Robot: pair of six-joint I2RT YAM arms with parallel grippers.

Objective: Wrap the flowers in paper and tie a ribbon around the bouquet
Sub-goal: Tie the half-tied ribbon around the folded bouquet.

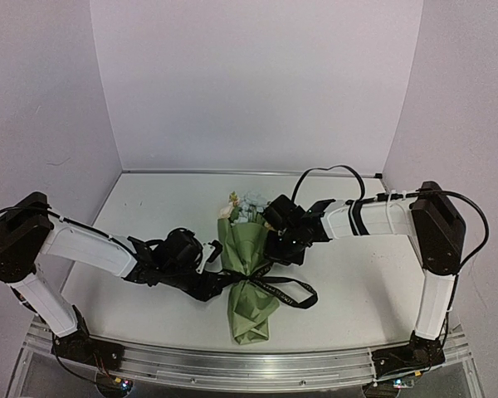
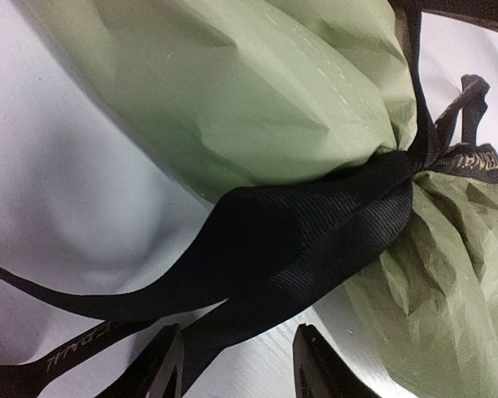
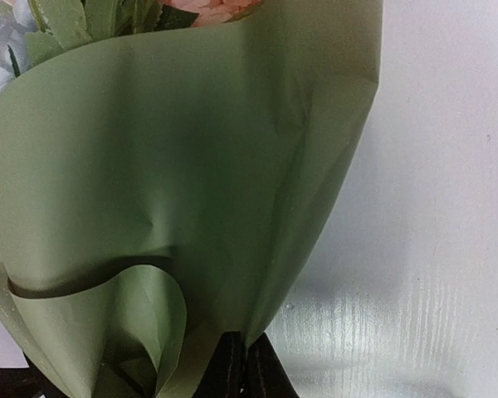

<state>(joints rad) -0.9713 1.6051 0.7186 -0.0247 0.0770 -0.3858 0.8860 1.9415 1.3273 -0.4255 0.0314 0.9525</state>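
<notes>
Ribbon [image 2: 299, 240] at L end effector [image 2: 239, 369], round bouquet [image 2: 257, 91]

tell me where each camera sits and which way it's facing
top external: above and behind the bases, facing down over the table; left arm and right arm reach in to the bouquet.
left wrist: close by, facing the ribbon tied round the paper; left gripper at the bottom, jaws apart.
right wrist: close by, facing the paper's open end and flowers; right gripper at the bottom, shut.
shared: both wrist views show the olive paper.
</notes>
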